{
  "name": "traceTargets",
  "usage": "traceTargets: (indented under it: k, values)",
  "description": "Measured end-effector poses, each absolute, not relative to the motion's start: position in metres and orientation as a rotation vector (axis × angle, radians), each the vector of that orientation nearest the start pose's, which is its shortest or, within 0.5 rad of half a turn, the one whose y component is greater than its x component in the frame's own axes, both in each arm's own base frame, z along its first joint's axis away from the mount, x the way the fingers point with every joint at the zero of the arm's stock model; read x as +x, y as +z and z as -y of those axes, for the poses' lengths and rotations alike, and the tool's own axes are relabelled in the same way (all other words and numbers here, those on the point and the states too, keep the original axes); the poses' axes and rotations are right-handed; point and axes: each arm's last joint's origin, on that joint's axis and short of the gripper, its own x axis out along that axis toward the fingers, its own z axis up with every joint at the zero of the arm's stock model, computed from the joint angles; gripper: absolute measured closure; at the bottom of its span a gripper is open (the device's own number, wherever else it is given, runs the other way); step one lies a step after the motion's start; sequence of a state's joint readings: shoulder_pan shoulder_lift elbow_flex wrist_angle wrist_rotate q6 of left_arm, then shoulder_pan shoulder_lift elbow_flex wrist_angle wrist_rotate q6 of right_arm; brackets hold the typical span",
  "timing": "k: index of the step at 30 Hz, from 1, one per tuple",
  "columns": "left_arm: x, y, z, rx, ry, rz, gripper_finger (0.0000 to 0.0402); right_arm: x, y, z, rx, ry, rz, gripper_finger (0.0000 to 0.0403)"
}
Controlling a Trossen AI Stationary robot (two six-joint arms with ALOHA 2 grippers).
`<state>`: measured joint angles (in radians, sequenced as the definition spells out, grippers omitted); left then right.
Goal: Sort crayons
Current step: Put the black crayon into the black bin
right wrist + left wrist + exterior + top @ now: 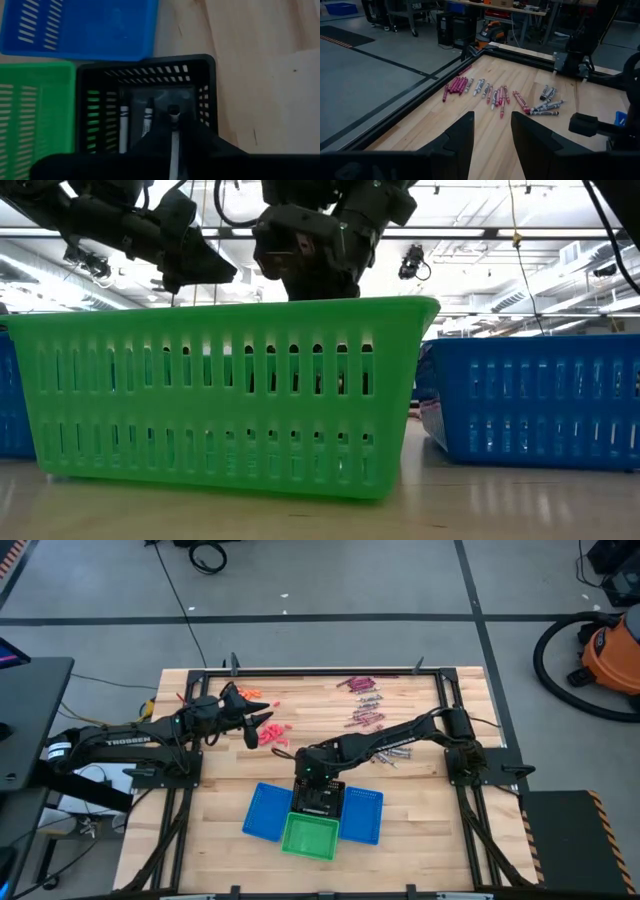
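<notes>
- Over the black basket (145,80), mid-table: right gripper (174,131), a silvery-grey crayon (174,145) between its slightly parted fingers, whether gripped I cannot tell; two grey crayons (134,125) lie inside.
- Near the table's far left: left gripper (491,137), fingers spread, empty.
- Far right of table: loose crayons (365,705).
- Beside black basket: green basket (310,836), blue baskets (265,812).

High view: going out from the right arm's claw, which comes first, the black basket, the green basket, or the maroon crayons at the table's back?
1. Black basket, directly under the right gripper.
2. Green basket, just in front of the black one.
3. Maroon crayons, far back, right of centre.
</notes>
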<state>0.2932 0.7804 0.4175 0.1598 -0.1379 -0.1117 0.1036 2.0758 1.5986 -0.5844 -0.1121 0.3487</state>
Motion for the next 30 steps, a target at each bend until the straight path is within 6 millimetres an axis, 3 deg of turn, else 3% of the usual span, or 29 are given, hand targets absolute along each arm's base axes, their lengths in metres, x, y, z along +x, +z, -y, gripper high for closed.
traceTargets:
  k: [6,12,22,26,30]
  values:
    - [0.168,0.239,-0.055,-0.126,0.441,-0.18,0.026,0.438,0.194,-0.048,0.33,0.023,-1.088,0.0316]
    - [0.168,0.239,-0.055,-0.126,0.441,-0.18,0.026,0.436,0.214,-0.046,0.276,-0.047,-1.146,0.0311]
    - [0.169,0.238,-0.055,-0.132,0.441,-0.181,0.026,0.398,0.251,-0.039,0.068,-0.271,-1.246,0.0311]
    - [0.169,0.239,-0.055,-0.131,0.441,-0.18,0.026,0.379,0.246,-0.035,0.03,-0.316,-1.242,0.0311]
    - [0.169,0.239,-0.055,-0.131,0.441,-0.179,0.026,0.356,0.223,-0.023,0.056,-0.383,-1.292,0.0312]
